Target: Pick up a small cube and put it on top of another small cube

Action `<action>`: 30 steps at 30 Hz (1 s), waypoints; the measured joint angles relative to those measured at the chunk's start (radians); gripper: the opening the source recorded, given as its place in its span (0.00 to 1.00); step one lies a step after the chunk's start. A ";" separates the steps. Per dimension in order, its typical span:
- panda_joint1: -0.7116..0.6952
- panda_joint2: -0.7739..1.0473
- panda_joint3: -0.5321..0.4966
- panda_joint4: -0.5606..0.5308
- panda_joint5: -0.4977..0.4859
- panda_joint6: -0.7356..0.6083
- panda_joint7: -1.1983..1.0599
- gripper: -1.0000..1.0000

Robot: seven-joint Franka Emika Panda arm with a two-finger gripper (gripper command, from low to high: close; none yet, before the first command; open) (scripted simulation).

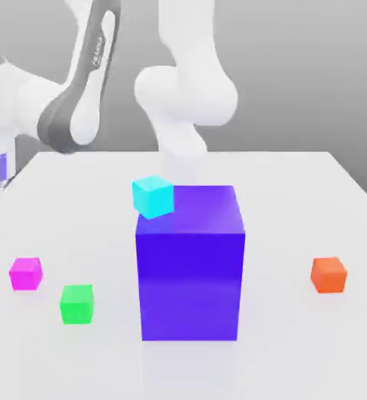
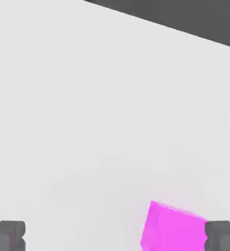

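Observation:
The small magenta-pink cube lies on the white table at the exterior view's left. In the hand view the same cube sits between my gripper's two dark fingertips, close to one of them and apart from the other. The jaws stand wide open with nothing held. A green cube of the same size rests just beside the magenta one, nearer the front edge. An orange cube lies far off at the exterior view's right.
A big purple-blue block stands mid-table. A cyan cube shows at its upper left corner; whether it rests on the block I cannot tell. The white arm rises behind the block.

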State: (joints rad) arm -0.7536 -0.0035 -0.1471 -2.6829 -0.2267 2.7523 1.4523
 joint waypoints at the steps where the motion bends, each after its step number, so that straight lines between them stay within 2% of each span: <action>1: -0.013 0.015 -0.003 -0.011 0.030 0.014 -0.009 0.50; 7: -0.086 0.101 0.030 -0.058 0.255 0.093 -0.108 0.50; 12: -0.115 0.198 0.072 -0.039 0.329 0.174 -0.154 0.50; 17: -0.140 0.309 0.103 -0.021 0.355 0.260 -0.177 0.50; 18: -0.143 0.327 0.106 -0.019 0.355 0.274 -0.179 0.00; 25: -0.145 0.329 0.107 -0.018 0.353 0.277 -0.177 0.00; 30: -0.133 0.231 0.091 -0.033 0.333 0.201 -0.157 0.00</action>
State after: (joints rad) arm -0.8864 0.2277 -0.0564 -2.7157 0.1059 2.9535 1.2953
